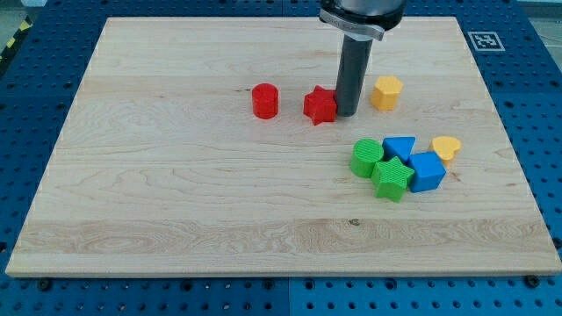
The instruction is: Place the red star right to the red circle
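The red circle (264, 100) is a short red cylinder standing on the wooden board (176, 193), a little above the board's middle. The red star (320, 105) lies to its right, with a gap of about one block's width between them. My tip (346, 114) is down at the board, touching or almost touching the star's right side. The dark rod rises from there to the view's top edge.
A yellow block (386, 91) lies just right of the rod. Lower right is a tight cluster: green circle (366, 157), green star (392, 178), blue triangle-like block (400, 147), blue cube (427, 171), yellow heart (446, 147). Blue perforated table surrounds the board.
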